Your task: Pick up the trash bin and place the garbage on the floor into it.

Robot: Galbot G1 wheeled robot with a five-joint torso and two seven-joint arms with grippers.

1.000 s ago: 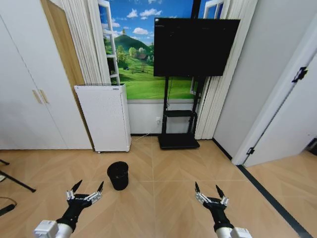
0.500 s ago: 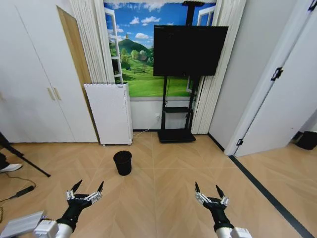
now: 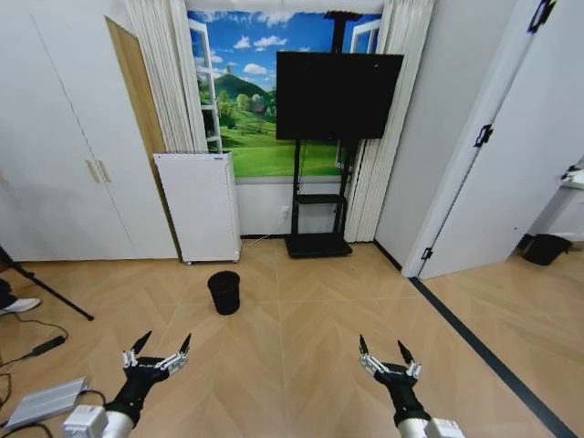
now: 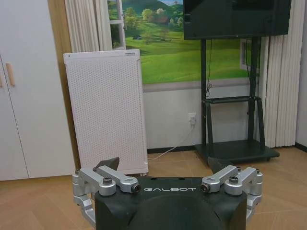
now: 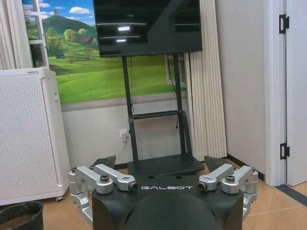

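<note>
We hold both arms low and forward, reaching out over the floor (image 3: 301,365), a light tan chevron parquet with a dark strip running along its right side. Our left gripper (image 3: 157,352) hangs at the lower left of the head view, its two dark pointed fingers spread wide apart with nothing between them. Our right gripper (image 3: 380,353) mirrors it at the lower right, jaws likewise apart and empty. Both wrists are level and point straight ahead toward the far wall.

The trash bin (image 3: 224,292) stands upright on the parquet well ahead of us, a small black round tapered bin, closer to our left gripper's line than to the right's and well apart from both. In the right wrist view its dark rim (image 5: 19,213) shows at a corner of the frame.

Behind the bin, against the wall, stands a tall white perforated appliance (image 3: 198,207), also seen beyond the spread fingers in the left wrist view (image 4: 106,111). Beside it, a black television (image 3: 337,95) sits on a black floor stand (image 3: 317,219) before a green landscape mural.
</note>
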